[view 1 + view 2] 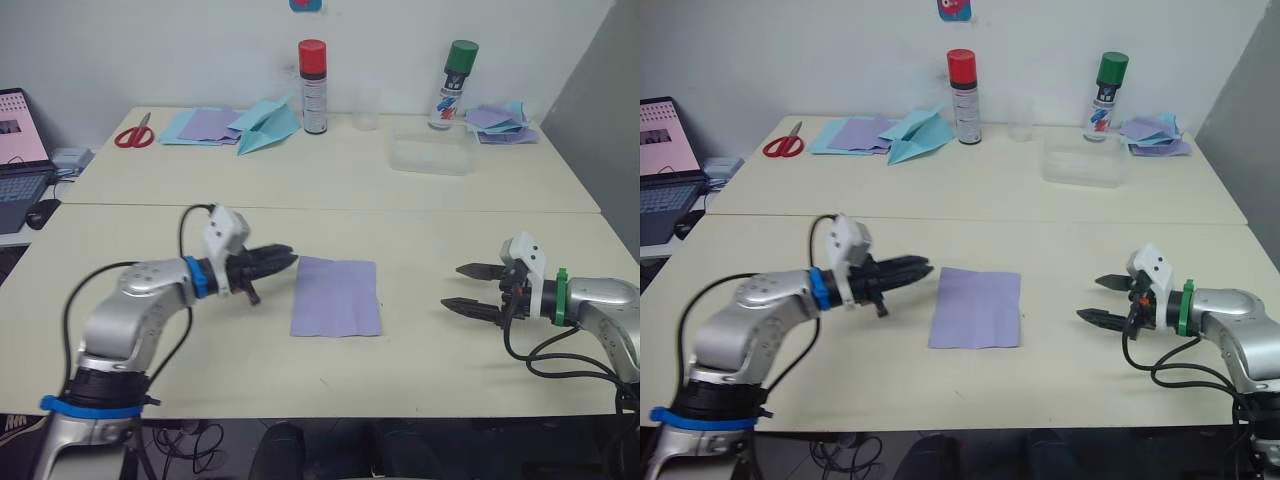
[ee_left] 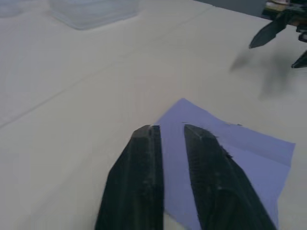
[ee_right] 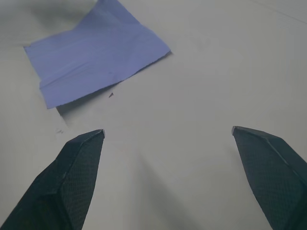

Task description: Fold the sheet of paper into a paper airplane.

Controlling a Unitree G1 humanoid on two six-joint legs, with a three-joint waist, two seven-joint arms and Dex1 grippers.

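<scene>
The sheet of paper (image 1: 337, 296) lies flat and creased on the near table (image 1: 150, 350), between my two grippers; from my head I also see blue and purple sheets (image 1: 205, 125) at the far edge, while my wrist views take in the bare tabletop around the sheet. My left gripper (image 1: 288, 257) reaches level toward the sheet's far left corner, fingers (image 2: 144, 182) nearly closed on nothing; my right gripper (image 1: 465, 288) hangs well apart from the sheet, pointing at it, fingers (image 3: 76, 167) spread wide.

On the tabletop (image 1: 200, 380) lie 1 lavender sheet of paper (image 1: 337, 296), 1 light blue paper airplane (image 1: 268, 128), 1 pair of red scissors (image 1: 134, 134) and 1 clear plastic container (image 1: 433, 156). There are 2 spray cans: 1 red-capped (image 1: 313, 87) and 1 green-capped (image 1: 456, 83). 2 piles of loose coloured sheets sit at the far edge, 1 beside the scissors (image 1: 205, 125) and 1 near the green-capped can (image 1: 505, 121), and 1 laptop (image 1: 20, 160) stands off to the left.
</scene>
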